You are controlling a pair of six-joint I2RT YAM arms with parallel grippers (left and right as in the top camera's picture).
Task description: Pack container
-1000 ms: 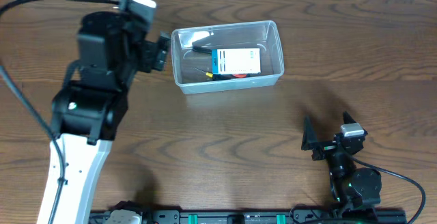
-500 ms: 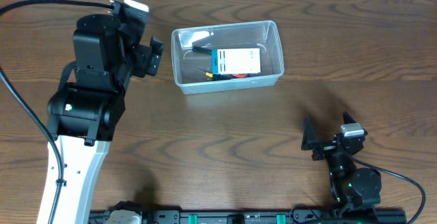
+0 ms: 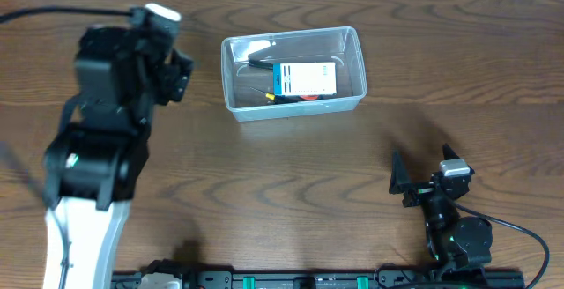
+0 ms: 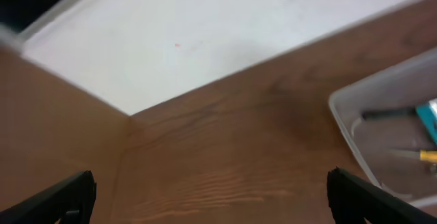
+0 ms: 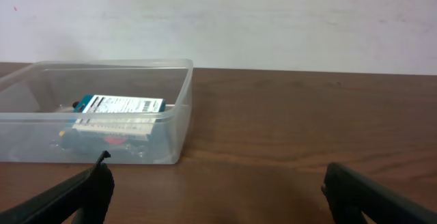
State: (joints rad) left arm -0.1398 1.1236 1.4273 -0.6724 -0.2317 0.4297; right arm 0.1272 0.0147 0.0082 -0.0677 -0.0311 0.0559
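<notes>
Two sets of jaws stand wide apart and empty, with the container [image 3: 293,70] on the table [image 3: 291,174].
From overhead, the clear container sits toward the table's far edge. It holds a blue-and-white box [image 3: 304,78], a black-handled tool [image 3: 258,61] and a yellow bit [image 3: 270,96]. My left gripper [image 3: 182,76] hangs near its left end without touching it, and my right gripper [image 3: 423,174] is well apart near the front edge. My left wrist camera shows my jaws spread wide, with the container's corner at right. My right wrist camera shows my jaws parted, with the container ahead to the left.
</notes>
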